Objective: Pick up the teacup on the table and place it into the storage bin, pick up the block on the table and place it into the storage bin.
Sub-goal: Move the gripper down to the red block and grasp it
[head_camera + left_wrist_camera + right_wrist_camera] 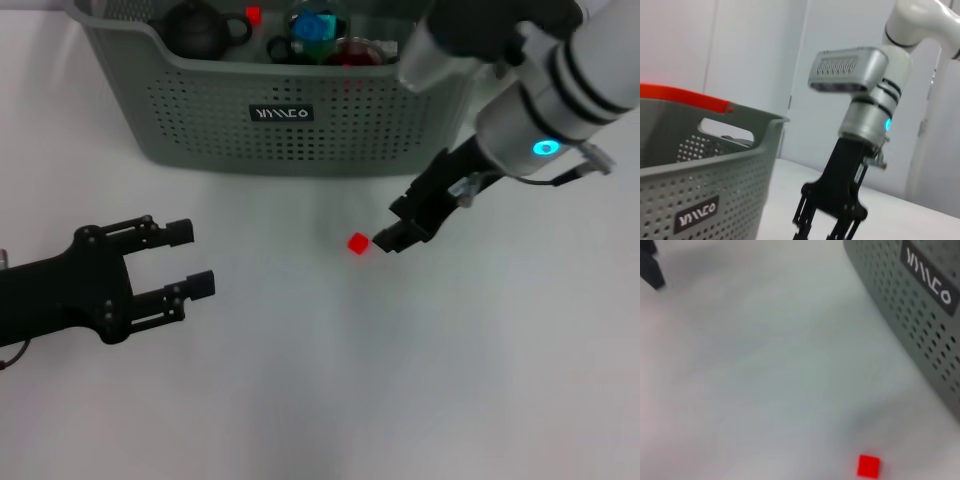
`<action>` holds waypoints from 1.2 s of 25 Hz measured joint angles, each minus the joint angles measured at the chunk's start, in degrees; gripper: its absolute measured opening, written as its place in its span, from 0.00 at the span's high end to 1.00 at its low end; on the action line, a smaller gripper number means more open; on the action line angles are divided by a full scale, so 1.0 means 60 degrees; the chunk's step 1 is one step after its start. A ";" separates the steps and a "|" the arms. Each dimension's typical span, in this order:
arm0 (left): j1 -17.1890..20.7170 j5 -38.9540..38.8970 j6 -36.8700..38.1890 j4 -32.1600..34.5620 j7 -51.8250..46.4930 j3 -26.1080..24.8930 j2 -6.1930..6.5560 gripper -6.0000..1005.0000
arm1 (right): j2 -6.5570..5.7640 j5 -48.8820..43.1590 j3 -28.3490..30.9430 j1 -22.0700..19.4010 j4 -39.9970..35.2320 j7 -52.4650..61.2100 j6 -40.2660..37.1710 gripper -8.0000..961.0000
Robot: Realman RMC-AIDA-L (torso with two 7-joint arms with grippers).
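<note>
Right gripper (392, 236) is positioned low over the white table (420, 380), just in front of the storage bin (200, 110), with its black fingertips just beside the red block (358, 243). No contact between fingertips and block can be confirmed from the head view; the fingers appear close together, but whether they are parted or closed cannot be told. In the left wrist view the same gripper (822, 232) is seen pointing downward, its tips cut off at the picture edge.

The block is seen lying on the bare table surface, apart from the bin's front wall. In the right wrist view the block (868, 465) is shown alone on the table, with the bin's perforated wall (920, 325) and black label (929, 284) nearby.

Left gripper (195, 258) is held over the table on the robot's left, well apart from the block and the bin. Its two fingers are spread with a clear gap between them, and nothing is held.

Inside the bin, a dark teapot (200, 30), a small red object (253, 15), a blue item (316, 27) and a clear glass vessel with reddish contents (352, 52) are noted. A teacup cannot be picked out with certainty among these contents.
</note>
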 joint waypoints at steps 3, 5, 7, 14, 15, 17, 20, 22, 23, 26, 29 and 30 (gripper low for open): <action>0.0007 0.0006 -0.0090 -0.0072 0.0004 -0.0129 -0.0006 0.34 | 0.0021 0.0025 -0.0765 0.0232 0.0557 0.0308 0.0941 0.46; 0.0006 0.0005 -0.0145 -0.0091 -0.0002 -0.0149 -0.0019 0.34 | 0.0031 0.0248 -0.1217 0.0332 0.0864 0.0405 0.1485 0.47; 0.0004 -0.0009 -0.0193 -0.0093 -0.0019 -0.0150 -0.0027 0.34 | 0.0035 0.0633 -0.1660 0.0388 0.1065 0.0387 0.1873 0.48; 0.0011 -0.0033 -0.0526 -0.0220 -0.0054 -0.0146 -0.0039 0.34 | 0.0034 0.1106 -0.2191 0.0419 0.1534 0.0437 0.2601 0.52; 0.0014 -0.0034 -0.0546 -0.0221 -0.0054 -0.0146 -0.0045 0.34 | 0.0033 0.1117 -0.2196 0.0428 0.1630 0.0530 0.2695 0.53; 0.0022 -0.0036 -0.0597 -0.0228 -0.0054 -0.0147 -0.0055 0.34 | 0.0027 0.1123 -0.2186 0.0450 0.1803 0.0714 0.2887 0.54; 0.0022 -0.0037 -0.0676 -0.0240 -0.0057 -0.0147 -0.0057 0.34 | 0.0024 0.1282 -0.2174 0.0429 0.1921 0.0803 0.3094 0.54; 0.0021 -0.0037 -0.0704 -0.0242 -0.0061 -0.0147 -0.0058 0.34 | 0.0024 0.1441 -0.2196 0.0402 0.1989 0.0805 0.3177 0.54; 0.0021 -0.0039 -0.0733 -0.0250 -0.0066 -0.0146 -0.0063 0.34 | 0.0024 0.1482 -0.2197 0.0407 0.2075 0.0806 0.3219 0.54; 0.0021 -0.0048 -0.0795 -0.0272 -0.0067 -0.0147 -0.0070 0.34 | 0.0031 0.1512 -0.2206 0.0452 0.2329 0.0806 0.3322 0.54; 0.0021 -0.0051 -0.0859 -0.0332 -0.0067 -0.0147 -0.0072 0.34 | 0.0033 0.1529 -0.2214 0.0454 0.2470 0.0806 0.3368 0.54; 0.0021 -0.0051 -0.0895 -0.0348 -0.0066 -0.0147 -0.0070 0.34 | 0.0033 0.1557 -0.2215 0.0454 0.2489 0.0806 0.3375 0.54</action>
